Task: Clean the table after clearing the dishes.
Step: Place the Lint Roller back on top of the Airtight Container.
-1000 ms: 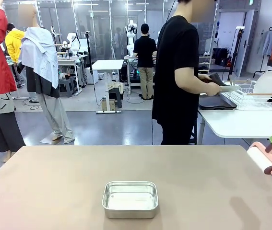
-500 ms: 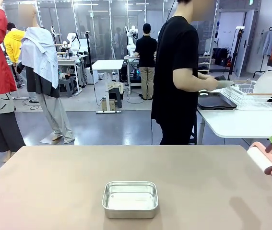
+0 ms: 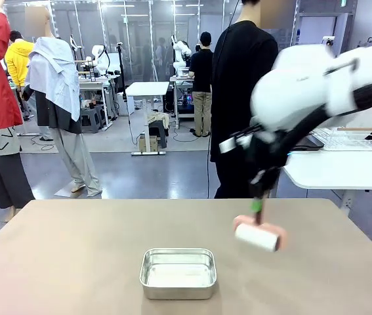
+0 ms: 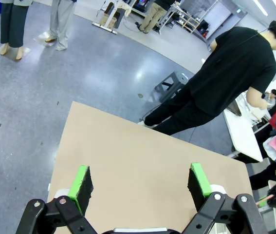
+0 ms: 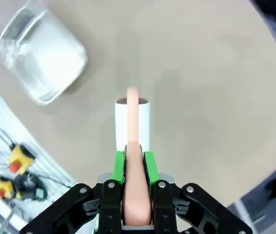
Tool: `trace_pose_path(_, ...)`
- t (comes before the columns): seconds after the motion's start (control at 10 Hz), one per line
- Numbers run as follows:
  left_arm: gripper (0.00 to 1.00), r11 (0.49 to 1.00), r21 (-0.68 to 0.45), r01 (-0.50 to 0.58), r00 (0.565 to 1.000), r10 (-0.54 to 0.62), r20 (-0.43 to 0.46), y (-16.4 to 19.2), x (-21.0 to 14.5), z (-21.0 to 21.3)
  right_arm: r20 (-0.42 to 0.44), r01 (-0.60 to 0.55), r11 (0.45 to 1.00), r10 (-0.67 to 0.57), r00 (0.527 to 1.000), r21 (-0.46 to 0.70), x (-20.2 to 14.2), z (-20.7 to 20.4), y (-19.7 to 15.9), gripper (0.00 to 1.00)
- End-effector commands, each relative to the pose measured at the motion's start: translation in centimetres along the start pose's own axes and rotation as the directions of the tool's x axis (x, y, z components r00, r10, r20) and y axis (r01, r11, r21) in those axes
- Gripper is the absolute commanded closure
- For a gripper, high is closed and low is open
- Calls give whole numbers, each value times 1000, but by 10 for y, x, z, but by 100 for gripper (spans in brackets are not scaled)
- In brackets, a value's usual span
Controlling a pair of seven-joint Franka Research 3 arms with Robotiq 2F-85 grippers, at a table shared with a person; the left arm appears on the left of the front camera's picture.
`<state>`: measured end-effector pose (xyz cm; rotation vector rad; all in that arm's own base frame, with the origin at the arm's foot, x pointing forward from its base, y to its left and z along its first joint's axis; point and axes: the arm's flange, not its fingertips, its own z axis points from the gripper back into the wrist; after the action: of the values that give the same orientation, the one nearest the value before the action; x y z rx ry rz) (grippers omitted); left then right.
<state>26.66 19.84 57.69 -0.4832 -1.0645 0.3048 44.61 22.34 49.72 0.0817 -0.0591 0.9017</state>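
A: What is the right end effector (image 5: 133,168) doing?

B: It is clamped on the pink handle of a lint roller (image 3: 258,235), whose white roll hangs just above the tabletop (image 3: 74,256), right of the middle. In the right wrist view the green pads pinch the handle from both sides and the roll (image 5: 133,119) points away from the wrist.

A: And the left end effector (image 4: 140,183)?

B: Jaws spread wide, nothing between them, hanging over the left part of the tabletop.

A: So how far along is the job?

B: I'd say the clearing is done: no plates or trays lie on the brownish top. The cleaning itself looks barely begun, since the roller is over the surface but I cannot tell whether it is touching yet.

A: Anything in the roller's way?

B: A small steel pan (image 3: 178,272) sits near the front edge, near the middle, just left of the roller. Any sweep to the left would meet it, so it must be skirted.

A: And farther out?

B: A person in black (image 3: 241,98) stands at the far side, turned toward a white side table (image 3: 330,170) on the right that carries a wire dish rack (image 3: 350,138).
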Motion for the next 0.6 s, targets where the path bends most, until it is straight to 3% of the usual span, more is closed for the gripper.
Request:
trace_pose_path(0.0, 0, 1000, 2, -7, 1000, 7, 10, -1, 0, 0, -140, -420, 908, 415, 899, -1, 28, -19, 13, 80)
trace_pose_path(0.2, 0, 1000, 2, -7, 1000, 7, 10, -1, 0, 0, -133, -506, 862, 499, 856, -27, 53, -2, 34, 80)
trace_pose_path(0.5, 0, 1000, 2, -7, 1000, 7, 10, -1, 0, 0, -64, -601, 797, 604, 794, 60, 57, 8, 61, 80)
